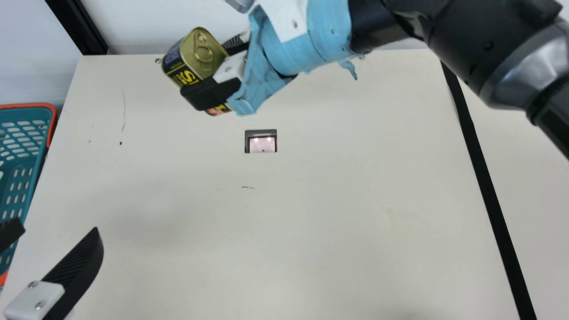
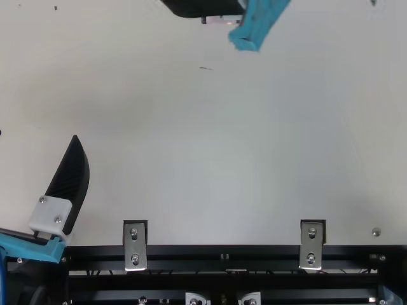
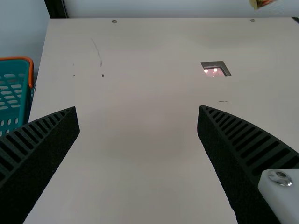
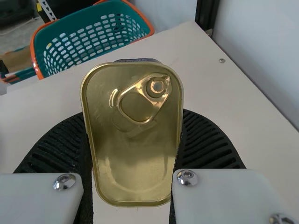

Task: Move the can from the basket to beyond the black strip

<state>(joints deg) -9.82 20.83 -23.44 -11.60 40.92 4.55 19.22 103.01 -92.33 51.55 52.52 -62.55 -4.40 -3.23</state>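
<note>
Held above the far left part of the table, the gold can [image 1: 202, 53] sits between the fingers of my right gripper [image 1: 218, 69]. In the right wrist view the can's pull-tab lid [image 4: 135, 135] faces the camera, with my right gripper [image 4: 133, 154] closed on its two sides. My left gripper [image 1: 55, 229] stands open and holds nothing at the near left; in its own wrist view the left gripper [image 3: 138, 121] has its fingers wide apart. The teal basket [image 1: 20, 178] is at the left edge. A black strip [image 1: 484, 186] runs down the table's right side.
A small dark-framed square [image 1: 261, 133] lies flat in the table's middle, in front of the right arm. The right arm crosses over the far right of the table and part of the strip. A metal frame [image 2: 222, 257] borders the near edge.
</note>
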